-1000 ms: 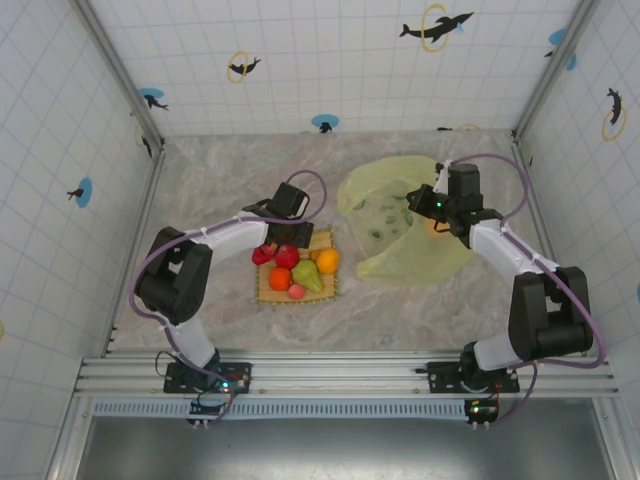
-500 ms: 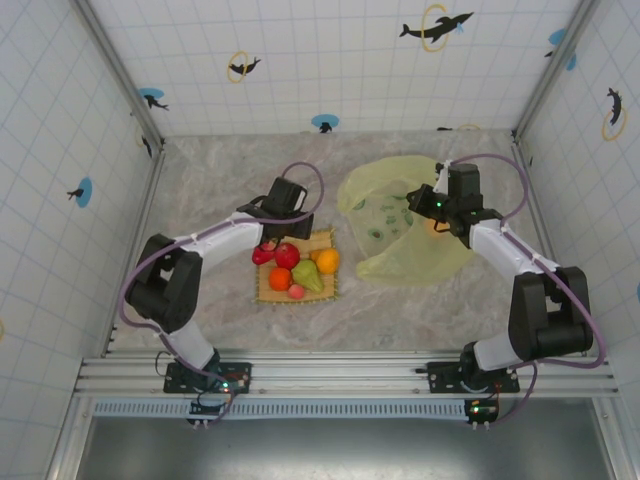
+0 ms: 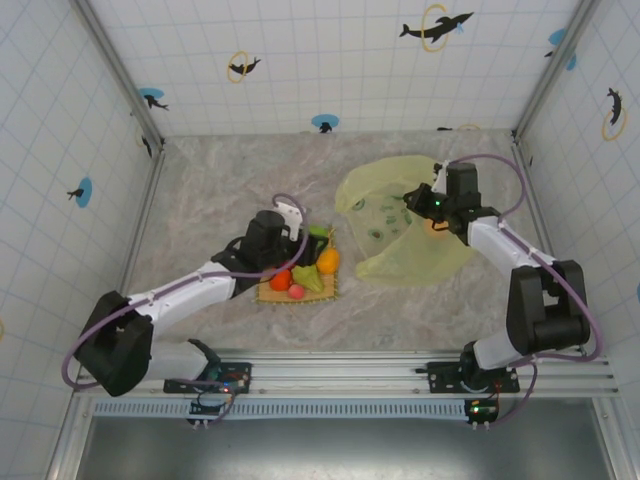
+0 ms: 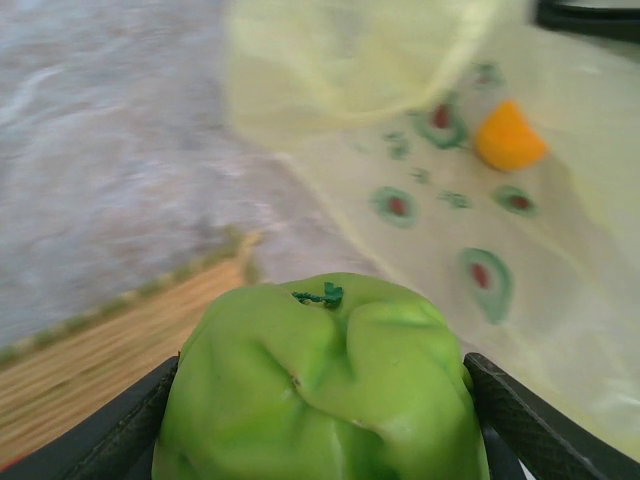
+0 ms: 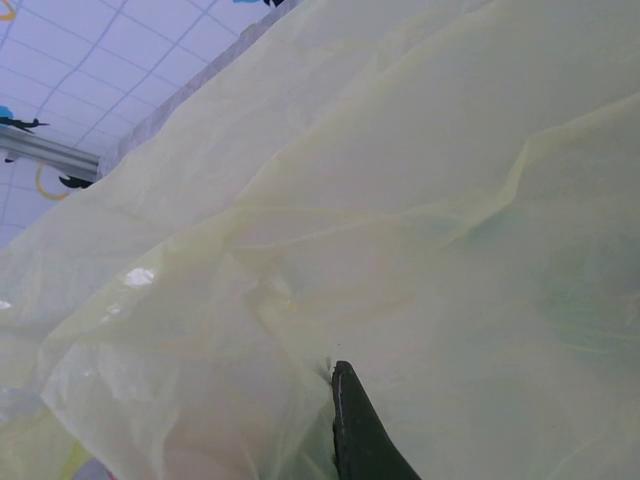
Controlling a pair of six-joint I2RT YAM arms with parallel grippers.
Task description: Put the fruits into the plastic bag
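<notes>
L gripper (image 4: pixel 320 435) is shut tight on the green pepper (image 4: pixel 322 385), just over the mat (image 4: pixel 90 380) edge. Best way – carry it high & straight to the plastic bag (image 3: pixel 415 255), then let go inside. R gripper (image 3: pixel 432 205) looks pinched on the bag's rim. Bag has one orange (image 4: pixel 510 138) – other fruits (image 3: pixel 300 280) sit on the mat.

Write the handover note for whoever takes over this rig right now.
Left gripper: shut on the green pepper, at the mat's far edge, facing the plastic bag.
Right gripper: at the bag's rim; grip hidden by plastic.
Done: one orange in the bag.
To do: drop the pepper in, then the pear, two oranges and pink one on the mat.
</notes>
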